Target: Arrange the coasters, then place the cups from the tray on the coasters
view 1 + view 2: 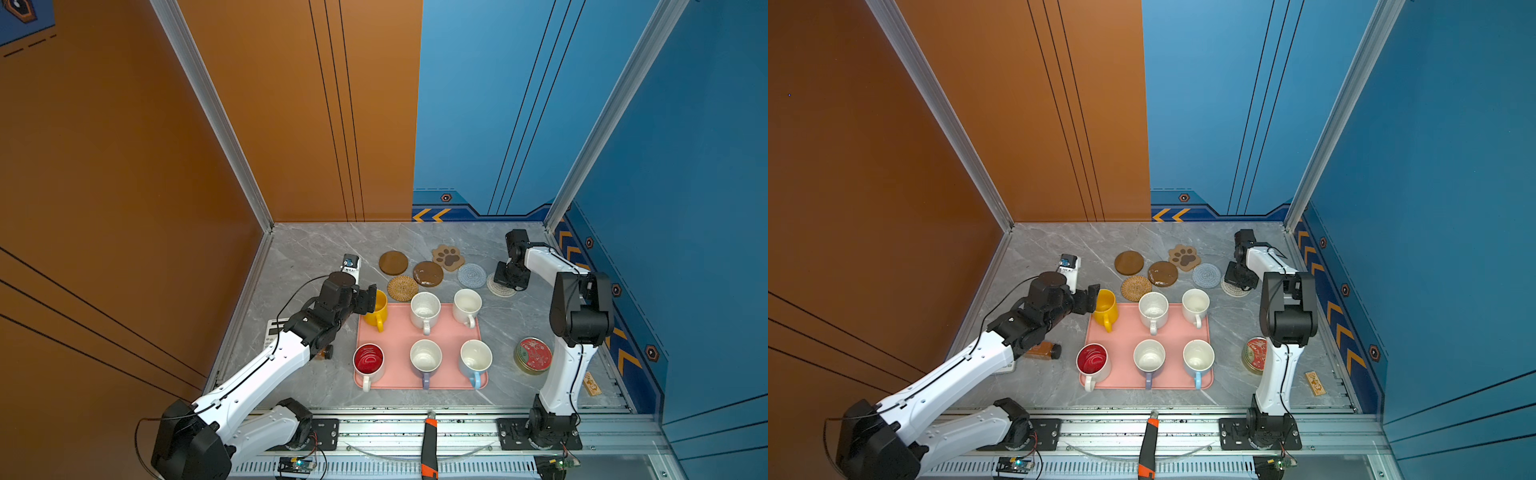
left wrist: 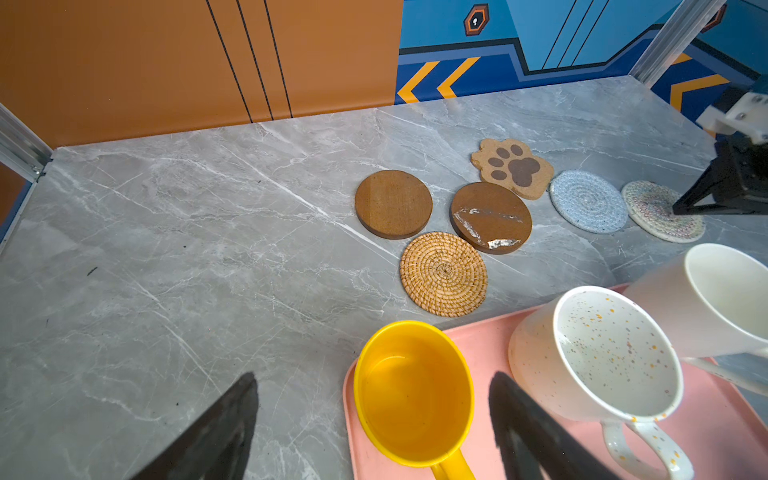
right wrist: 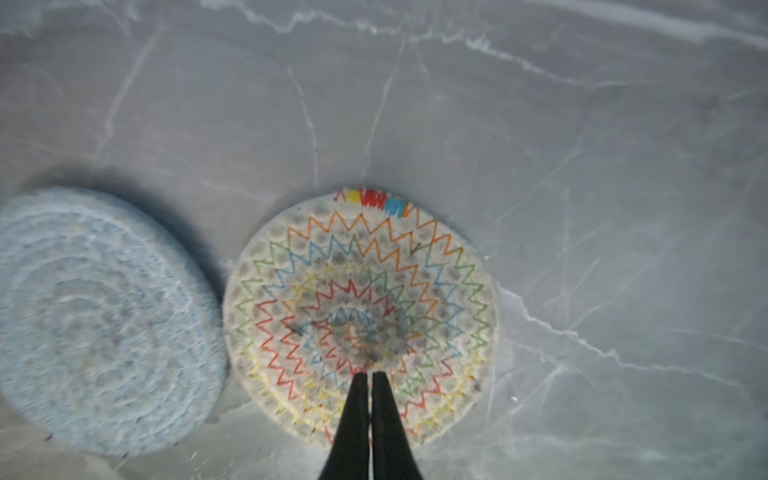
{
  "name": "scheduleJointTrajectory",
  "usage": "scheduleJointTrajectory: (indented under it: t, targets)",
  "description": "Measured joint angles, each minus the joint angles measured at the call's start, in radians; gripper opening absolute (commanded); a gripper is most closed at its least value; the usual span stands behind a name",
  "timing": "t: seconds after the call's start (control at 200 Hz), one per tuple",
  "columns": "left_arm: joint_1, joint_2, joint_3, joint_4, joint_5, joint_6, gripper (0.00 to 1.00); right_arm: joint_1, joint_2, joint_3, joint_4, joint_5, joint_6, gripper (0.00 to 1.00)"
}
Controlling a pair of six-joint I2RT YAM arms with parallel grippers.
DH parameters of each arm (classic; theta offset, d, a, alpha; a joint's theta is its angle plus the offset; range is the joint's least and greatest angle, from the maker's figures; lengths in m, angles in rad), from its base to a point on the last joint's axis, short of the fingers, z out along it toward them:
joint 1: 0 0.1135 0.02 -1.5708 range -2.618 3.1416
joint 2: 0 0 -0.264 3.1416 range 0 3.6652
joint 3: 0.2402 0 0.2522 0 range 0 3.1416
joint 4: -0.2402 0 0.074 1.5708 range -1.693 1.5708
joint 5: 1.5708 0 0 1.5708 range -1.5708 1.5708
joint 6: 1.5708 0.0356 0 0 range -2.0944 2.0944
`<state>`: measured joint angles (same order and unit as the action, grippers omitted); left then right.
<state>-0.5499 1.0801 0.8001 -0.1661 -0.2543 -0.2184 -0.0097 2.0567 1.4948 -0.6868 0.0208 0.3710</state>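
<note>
Nothing placed: six mugs (image 1: 425, 309) on tray (image 1: 399, 332), coasters (image 1: 428, 273) bunched. Right fingers (image 3: 357, 415) shut, tips on cream coaster (image 3: 361, 291); left fingers (image 2: 220, 428) wide, flanking yellow mug (image 2: 411, 395).

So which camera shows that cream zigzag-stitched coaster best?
The right wrist view: the cream woven coaster sits large in the frame, its coloured stitching clear. The left wrist view shows it small and partly behind the right gripper; in both top views that gripper half hides it.

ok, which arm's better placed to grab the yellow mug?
Left: the left end effector, open, flanks the yellow mug; the right end effector is shut over the cream coaster.
</note>
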Motion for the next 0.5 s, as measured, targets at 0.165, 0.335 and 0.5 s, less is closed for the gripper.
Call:
scheduleJointTrajectory:
  t: [0.165, 0.335, 0.5]
  targets:
    - [-0.002, 0.000, 0.001, -0.024, -0.031, -0.016, 0.87, -0.004, 0.027, 0.029, 0.008, -0.001, 0.004, 0.02]
    - [-0.002, 0.000, 0.002, -0.040, -0.052, -0.030, 0.87, -0.017, 0.068, 0.089, 0.011, -0.003, 0.012, 0.02]
    - [-0.004, 0.000, 0.003, -0.048, -0.061, -0.038, 0.87, -0.030, 0.101, 0.138, 0.015, -0.010, 0.020, 0.02]
